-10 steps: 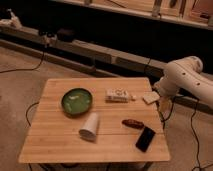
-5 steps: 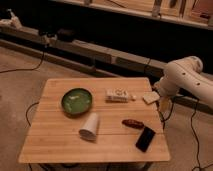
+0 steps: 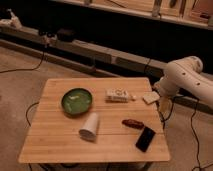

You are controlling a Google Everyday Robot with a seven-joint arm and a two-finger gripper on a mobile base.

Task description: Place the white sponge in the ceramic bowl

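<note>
The gripper [image 3: 160, 99], open or closed I cannot tell, sits at the right edge of the table [image 3: 55, 140], just right of the white sponge [image 3: 149, 97], which lies on the tabletop's far right, well apart from the ceramic bowl [image 3: 76, 101] at left.

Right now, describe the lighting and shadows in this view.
Camera view: dim, warm light on the wooden table; background nearly black; no harsh glare on the ceramic bowl; the gripper, at the table's right edge beside the white sponge, lies in the arm's shade.
</note>
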